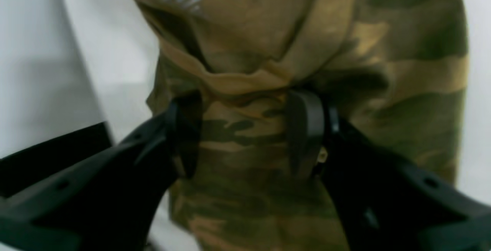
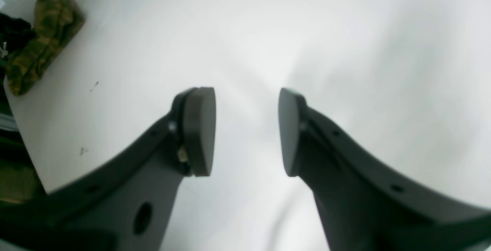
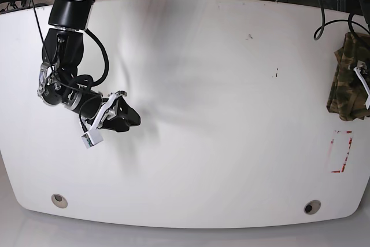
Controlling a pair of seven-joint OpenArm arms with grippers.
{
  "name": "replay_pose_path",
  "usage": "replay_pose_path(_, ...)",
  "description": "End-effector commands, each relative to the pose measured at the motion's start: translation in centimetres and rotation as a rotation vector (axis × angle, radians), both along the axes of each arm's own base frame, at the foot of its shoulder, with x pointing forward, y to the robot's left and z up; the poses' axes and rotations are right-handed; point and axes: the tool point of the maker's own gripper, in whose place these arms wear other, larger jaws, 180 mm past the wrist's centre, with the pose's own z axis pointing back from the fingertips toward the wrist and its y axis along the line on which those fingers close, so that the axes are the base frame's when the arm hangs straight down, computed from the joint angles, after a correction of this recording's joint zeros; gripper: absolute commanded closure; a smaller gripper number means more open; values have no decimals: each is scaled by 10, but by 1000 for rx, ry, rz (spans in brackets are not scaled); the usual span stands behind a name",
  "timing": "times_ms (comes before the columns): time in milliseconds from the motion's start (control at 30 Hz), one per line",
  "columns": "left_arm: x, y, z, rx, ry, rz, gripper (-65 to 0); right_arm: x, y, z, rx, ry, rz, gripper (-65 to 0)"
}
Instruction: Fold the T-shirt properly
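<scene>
Over at the far right edge of the white table (image 3: 202, 85), the T-shirt (image 3: 347, 76) sits bunched in a camouflage heap, partly hanging past the rim. The left gripper (image 1: 245, 136) has its dark fingers (image 1: 305, 128) part open above a thick fold of that cloth, just below the tan neck band (image 1: 238, 80). Well apart, the right gripper (image 2: 247, 128) hovers over bare tabletop, jaws parted with nothing between them.

Black arm (image 3: 65, 56) with looping black cables, white bracket near its black end effector (image 3: 132, 121), rounded flat pads (image 2: 199, 130).
</scene>
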Motion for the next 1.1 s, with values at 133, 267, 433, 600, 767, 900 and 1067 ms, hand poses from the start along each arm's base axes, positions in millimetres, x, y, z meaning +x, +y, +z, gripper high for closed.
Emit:
replay_pose_path(133, 31, -2, 70, 114, -99, -116, -314, 4, -2, 18, 13, -64, 0, -262)
replay_pose_path(267, 42, -34, 98, 160, -152, -180, -312, 4, -18, 18, -37, -65, -4, -262)
replay_pose_path(433, 67, -96, 114, 119, -348, -204, -312, 10, -40, 11, -177, -86, -55, -262)
replay_pose_path(600, 78, -160, 106, -2, -589, -176, -317, 10, -60, -2, -341, -161, -124, -262)
replay_pose_path(767, 69, -219, 91, -153, -745, -215, -314, -1, -62, -10, -346, -266, -153, -262)
replay_pose_path(900, 50, -256, 74, -256, -788, -221, -312, -21, -52, -18, -283, -341, -166, -262)
replay_pose_path(1067, 23, -282, 61, -302, -787, -158, -312, -48, -64, -35, -266, -330, -237, -262)
